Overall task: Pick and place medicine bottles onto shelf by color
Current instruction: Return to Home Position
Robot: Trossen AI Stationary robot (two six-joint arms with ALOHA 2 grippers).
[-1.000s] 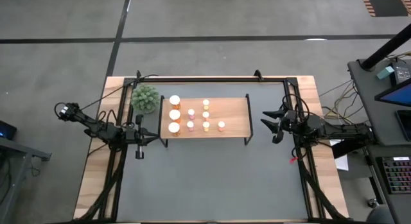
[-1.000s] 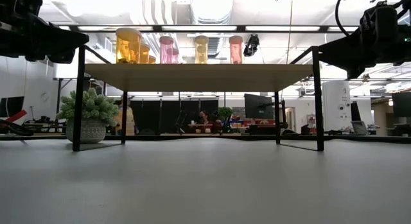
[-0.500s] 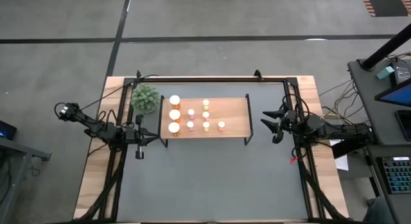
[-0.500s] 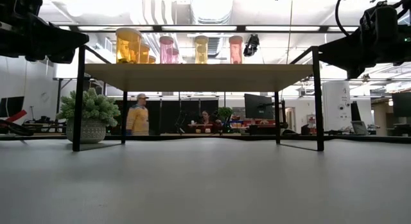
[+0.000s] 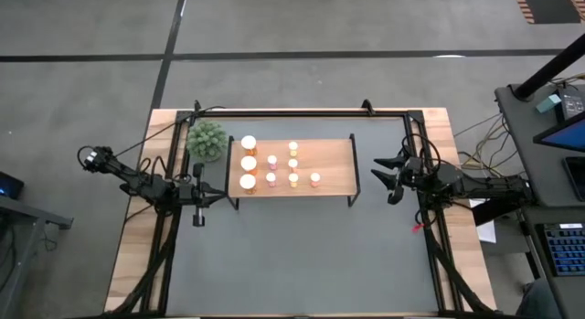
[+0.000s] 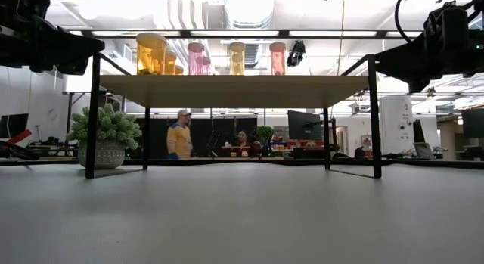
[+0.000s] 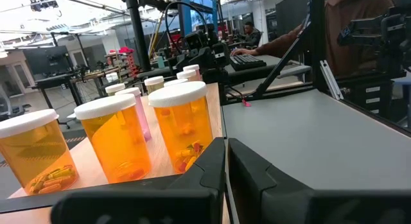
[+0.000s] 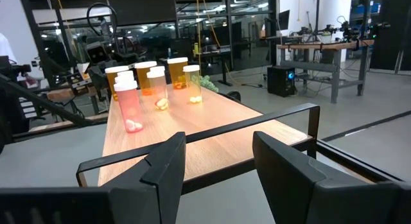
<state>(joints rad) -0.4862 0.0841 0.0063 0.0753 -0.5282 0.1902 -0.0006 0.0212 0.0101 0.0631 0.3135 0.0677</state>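
The light-wood shelf (image 5: 329, 168) on black legs stands at the table's far middle. On it stand three larger orange bottles (image 5: 248, 162) at its left end, then smaller pink ones (image 5: 271, 169) and yellow ones (image 5: 293, 163), and one more pink bottle (image 5: 314, 178), all white-capped. They also show in the left wrist view (image 7: 186, 128) and the right wrist view (image 8: 126, 105). My left gripper (image 5: 216, 196) is shut and empty just left of the shelf. My right gripper (image 5: 382, 172) is open and empty just right of the shelf.
A green spiky plant ball (image 5: 207, 139) sits on the table by the shelf's far left corner. The wide dark grey table top (image 5: 302, 255) lies in front of the shelf. A person (image 6: 179, 135) walks in the room beyond the table.
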